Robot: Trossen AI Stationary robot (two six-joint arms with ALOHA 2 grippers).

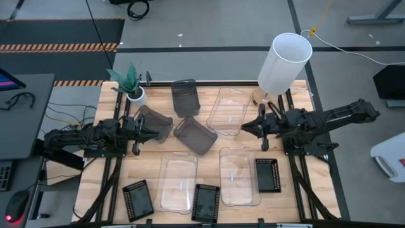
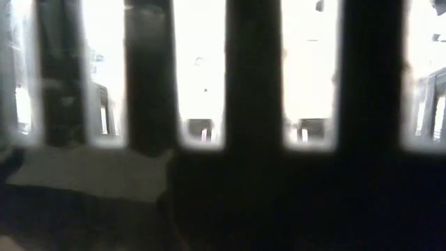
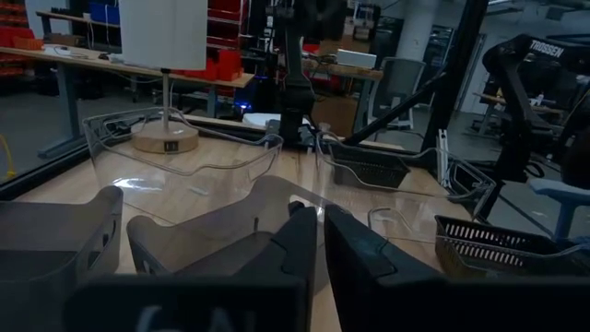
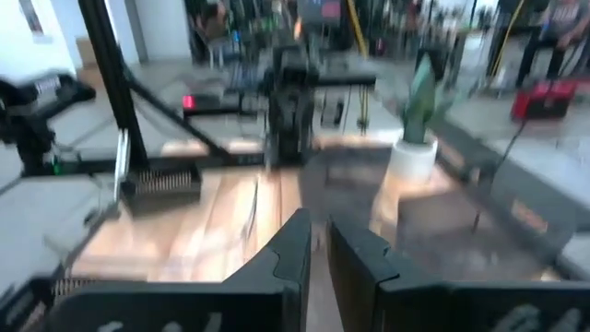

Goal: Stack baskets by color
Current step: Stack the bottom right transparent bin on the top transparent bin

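1. Nine baskets lie unsorted on the wooden counter (image 1: 297, 190): three smoky grey ones toward the far middle, one (image 1: 155, 123) of them just beside the left hand (image 1: 144, 126), another (image 1: 184, 97) behind it, a third (image 1: 195, 135) tilted at centre.
2. Three clear baskets, such as the one (image 1: 229, 111) near the right hand (image 1: 258, 126), and three black perforated ones, one (image 1: 267, 175) at the near right, fill the rest.
3. Both hands show fingers nearly pressed together with only a slim gap, holding nothing.
4. Nothing appears stacked yet; the job looks to be at its opening reach.
5. Next, a hand likely needs to spread and take one basket's rim, then nest it in a match.
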